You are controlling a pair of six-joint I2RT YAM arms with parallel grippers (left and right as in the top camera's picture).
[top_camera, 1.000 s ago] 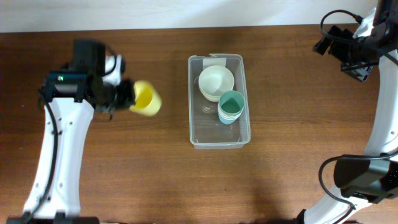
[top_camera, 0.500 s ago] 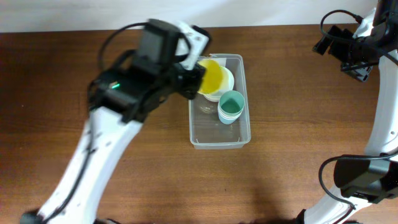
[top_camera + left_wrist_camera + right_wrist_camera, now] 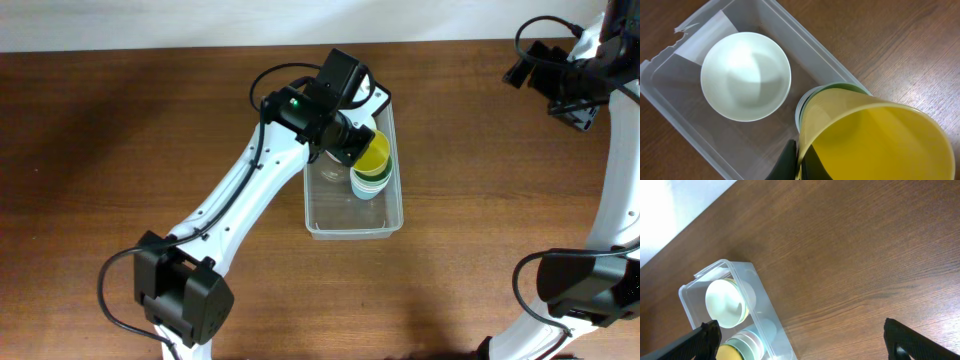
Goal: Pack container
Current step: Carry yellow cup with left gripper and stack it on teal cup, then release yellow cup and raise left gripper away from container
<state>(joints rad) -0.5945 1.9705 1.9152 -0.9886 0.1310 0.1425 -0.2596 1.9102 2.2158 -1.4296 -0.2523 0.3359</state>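
The clear plastic container stands at the table's middle. It also shows in the left wrist view and the right wrist view. Inside it are a pale green bowl and a stack of cups topped by a green cup. My left gripper is shut on the rim of a yellow cup and holds it tilted right over the green cup. My right gripper is open and empty, raised at the far right of the table.
The brown wooden table runs to a white wall at the back. My left arm reaches diagonally across the table to the container. My right arm stands along the right edge.
My left arm swung from the table's left side to over the container, carrying the yellow cup. The cup now sits over the cup stack. The right arm has not moved.
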